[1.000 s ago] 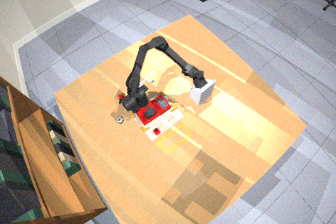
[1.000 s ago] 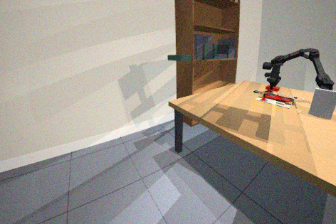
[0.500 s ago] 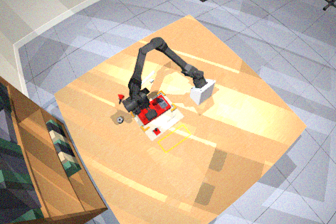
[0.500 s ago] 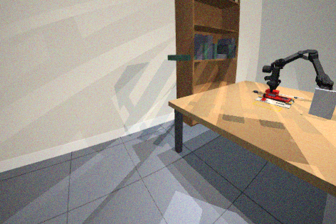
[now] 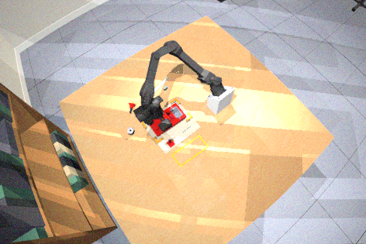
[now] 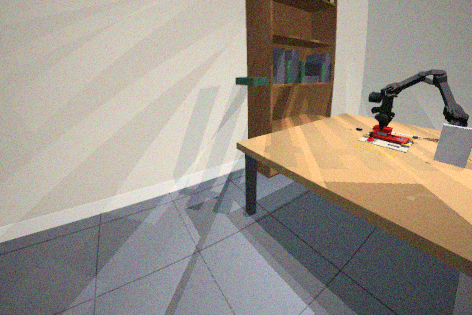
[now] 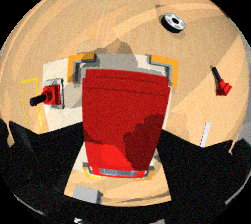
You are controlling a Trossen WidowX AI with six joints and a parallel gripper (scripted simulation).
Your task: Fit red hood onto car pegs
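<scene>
The dark parallel-jaw pincer is clamped across the red flat-roofed plastic hood, held directly above the chassis in its white jig on the wooden surface. It looks rigid, light and smooth-sided (likely slippery), so gripping across the flat flanks suits it.

The hood is plain red, the jig white with yellow corners (the table shows streaky tan wood).
</scene>
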